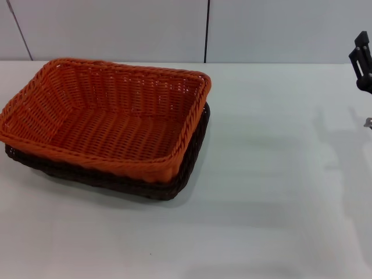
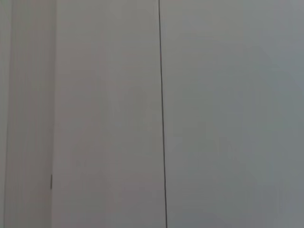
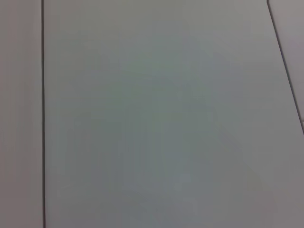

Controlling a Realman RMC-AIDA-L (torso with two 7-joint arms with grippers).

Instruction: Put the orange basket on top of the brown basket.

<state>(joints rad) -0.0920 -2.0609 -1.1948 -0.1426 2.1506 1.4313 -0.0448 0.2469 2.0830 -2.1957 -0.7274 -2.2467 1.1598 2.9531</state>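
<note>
The orange basket [image 1: 107, 116] sits nested on top of the brown basket [image 1: 189, 160] at the left of the white table in the head view. Only the brown basket's rim and sides show beneath it, along the front and right. Both baskets are empty. Part of my right gripper [image 1: 361, 61] shows at the right edge, raised well clear of the baskets; its fingers are cut off by the frame. My left gripper is not in view. Both wrist views show only plain grey wall panels.
The white table [image 1: 273, 192] stretches to the right of and in front of the baskets. A grey panelled wall [image 1: 203, 29] stands behind the table's far edge.
</note>
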